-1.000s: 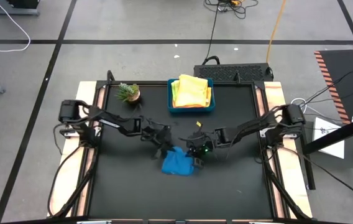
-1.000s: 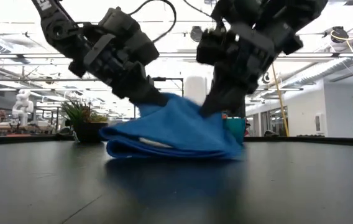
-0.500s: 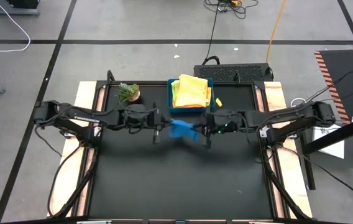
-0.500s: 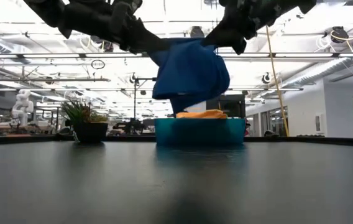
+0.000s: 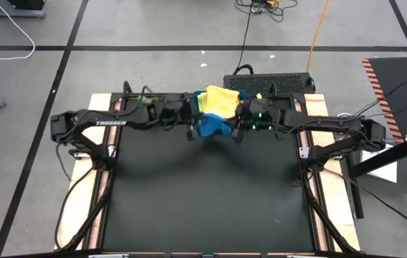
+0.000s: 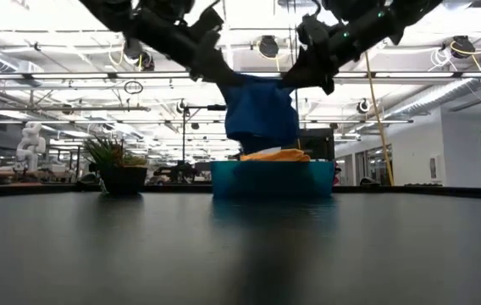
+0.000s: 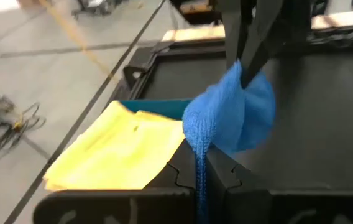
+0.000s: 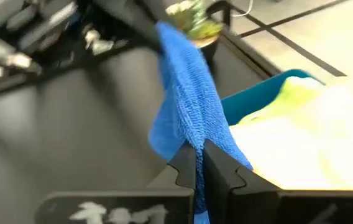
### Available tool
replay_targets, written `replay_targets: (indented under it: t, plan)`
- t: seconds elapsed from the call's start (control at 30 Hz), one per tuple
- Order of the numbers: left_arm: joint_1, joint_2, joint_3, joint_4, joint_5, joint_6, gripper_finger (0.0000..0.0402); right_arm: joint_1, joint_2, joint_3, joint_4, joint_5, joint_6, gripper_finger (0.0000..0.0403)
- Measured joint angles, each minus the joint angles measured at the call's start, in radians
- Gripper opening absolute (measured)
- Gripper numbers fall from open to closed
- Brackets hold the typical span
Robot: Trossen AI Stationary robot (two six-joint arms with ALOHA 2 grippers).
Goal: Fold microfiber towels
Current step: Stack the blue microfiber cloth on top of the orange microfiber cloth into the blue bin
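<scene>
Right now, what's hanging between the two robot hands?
The blue towel hangs bunched between the left gripper and right gripper, both pinching it above the tray, clearest in the low view.

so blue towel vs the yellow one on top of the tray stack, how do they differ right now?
The blue towel hangs in the air, bunched; the yellow towel lies flat and folded in the blue tray.
The blue towel is pinched between the left gripper and right gripper, both shut on it; nothing touches the yellow towel.
The blue towel hangs just above the tray's near edge; the yellow one is inside.
Both are plain microfiber cloths.
</scene>
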Motion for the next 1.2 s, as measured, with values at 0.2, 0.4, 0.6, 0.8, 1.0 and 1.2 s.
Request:
replay_targets:
  t: [0.2, 0.4, 0.6, 0.8, 1.0, 1.2]
  plan:
    - [0.064, 0.087, 0.167, -0.166, 0.006, -0.042, 0.0003, -0.150, 0.000, 0.000, 0.031, -0.124, 0.047, 0.0000]
    - [0.101, 0.120, 0.233, -0.229, 0.084, -0.103, 0.0003, -0.233, 0.001, -0.001, 0.099, -0.371, 0.115, 0.0000]
    - [0.093, 0.109, 0.266, -0.296, 0.119, -0.148, 0.0003, -0.261, 0.002, -0.001, 0.106, -0.546, 0.139, 0.0000]
    - [0.131, 0.121, 0.299, -0.296, 0.123, -0.082, 0.0003, -0.325, 0.036, 0.000, 0.135, -0.566, 0.097, 0.0000]
    - [0.247, 0.186, 0.298, -0.283, 0.238, -0.110, 0.0003, -0.454, 0.201, 0.002, 0.225, -0.636, 0.134, 0.0000]
    - [0.332, 0.313, 0.298, -0.199, 0.336, -0.129, 0.0003, -0.533, 0.352, 0.002, 0.333, -0.676, 0.178, 0.0000]
